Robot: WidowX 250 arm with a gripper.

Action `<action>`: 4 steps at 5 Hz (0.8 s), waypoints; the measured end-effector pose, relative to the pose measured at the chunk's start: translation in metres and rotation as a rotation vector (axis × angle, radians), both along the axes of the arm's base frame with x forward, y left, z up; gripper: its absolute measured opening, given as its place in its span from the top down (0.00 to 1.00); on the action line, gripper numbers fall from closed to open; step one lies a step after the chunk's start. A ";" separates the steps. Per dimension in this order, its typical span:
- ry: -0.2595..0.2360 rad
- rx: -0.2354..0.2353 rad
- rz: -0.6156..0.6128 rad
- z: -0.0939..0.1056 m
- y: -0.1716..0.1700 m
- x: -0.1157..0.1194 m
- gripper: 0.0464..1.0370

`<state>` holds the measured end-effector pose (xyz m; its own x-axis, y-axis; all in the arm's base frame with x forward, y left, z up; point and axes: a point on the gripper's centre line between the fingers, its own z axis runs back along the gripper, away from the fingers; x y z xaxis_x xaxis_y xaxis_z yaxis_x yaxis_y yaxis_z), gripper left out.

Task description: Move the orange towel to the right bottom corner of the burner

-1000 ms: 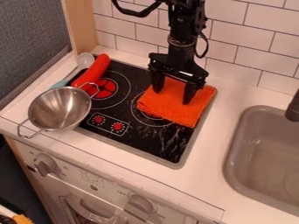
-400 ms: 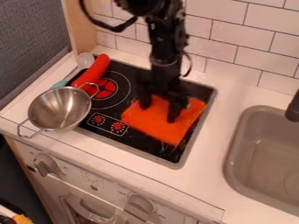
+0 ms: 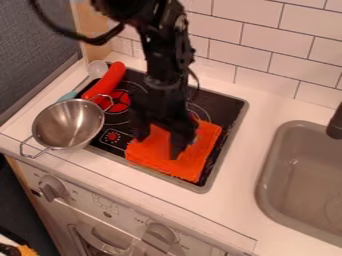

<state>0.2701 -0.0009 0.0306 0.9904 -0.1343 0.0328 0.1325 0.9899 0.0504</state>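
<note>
The towel [image 3: 194, 159] is orange, folded and nearly flat, lying beneath the claw [image 3: 159, 146], whose fingers stand spread against it.

In the view, a metal bowl [image 3: 67, 125] with wire handles sits left of the gripper [image 3: 159, 146]; up and left lie a red sausage-shaped object [image 3: 107, 82] and a spoon [image 3: 97, 69]. Well right are a gray sink [image 3: 275, 160] and dark faucet [image 3: 336, 125]; white tiles [image 3: 270, 60] stand behind.
</note>
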 end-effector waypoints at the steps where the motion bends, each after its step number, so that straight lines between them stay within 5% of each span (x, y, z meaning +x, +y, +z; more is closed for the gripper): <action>1: 0.026 0.002 -0.002 -0.001 -0.008 -0.012 0.04; 3: -0.105 0.010 -0.009 0.048 0.001 -0.009 0.04; 4: -0.101 -0.006 -0.006 0.055 0.004 -0.013 0.04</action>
